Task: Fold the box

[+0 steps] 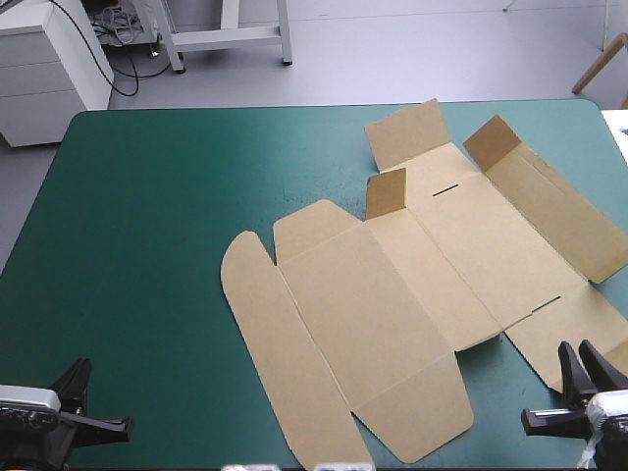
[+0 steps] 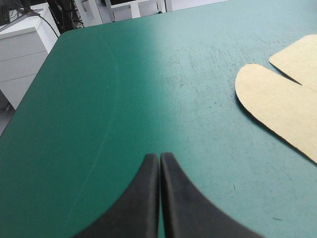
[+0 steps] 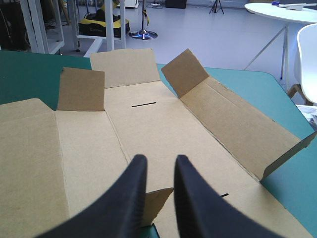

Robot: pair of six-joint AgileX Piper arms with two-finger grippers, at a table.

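Observation:
The brown box (image 1: 392, 285) lies as a cut sheet on the middle and right of the teal-green table, mostly flat. Its rounded lid flap (image 2: 282, 104) points toward the near left. Two small side flaps (image 3: 81, 89) and a long right wall (image 3: 237, 124) stand partly raised at the far end. At the near left corner my left gripper (image 1: 77, 378) is shut on nothing, well left of the sheet; its fingers (image 2: 159, 157) meet over bare cover. High over the sheet's near right part, my right gripper (image 1: 581, 355) has its fingertips (image 3: 161, 161) slightly apart, holding nothing.
Bare teal-green cover (image 1: 137, 226) stretches left of the box. A white cabinet (image 1: 49, 69) stands on the floor beyond the far left corner. The sheet's right wall reaches close to the table's right edge (image 1: 616, 157).

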